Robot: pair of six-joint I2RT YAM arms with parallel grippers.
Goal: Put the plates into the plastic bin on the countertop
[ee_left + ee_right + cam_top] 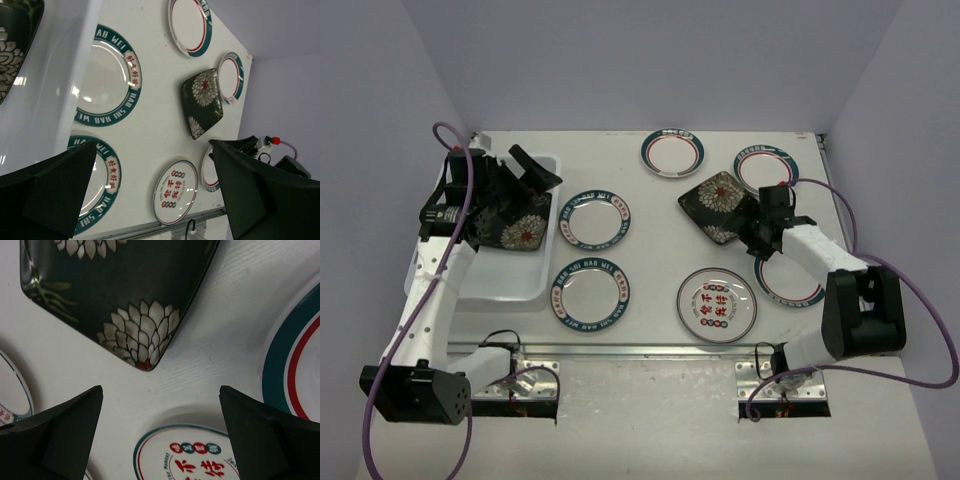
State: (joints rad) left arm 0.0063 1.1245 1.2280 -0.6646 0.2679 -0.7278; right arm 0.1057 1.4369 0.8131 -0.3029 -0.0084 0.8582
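Since one black flowered plate (520, 228) already lies in the plastic bin (500, 292), the overhead view shows the left hand (520, 172) hanging above the bin's far end. The right hand (756, 242) sits low by the second black square plate (717, 207) on the bench (650, 250), likely lining up a pick. From the left wrist, that hand is spread wide and empty beside the bin's wall. From the right wrist, the hand gapes, grasping nothing, with the square plate's corner just ahead.

Glossy black plate (125, 285), matt white countertop (225, 335), translucent smooth plastic bin (500, 277).
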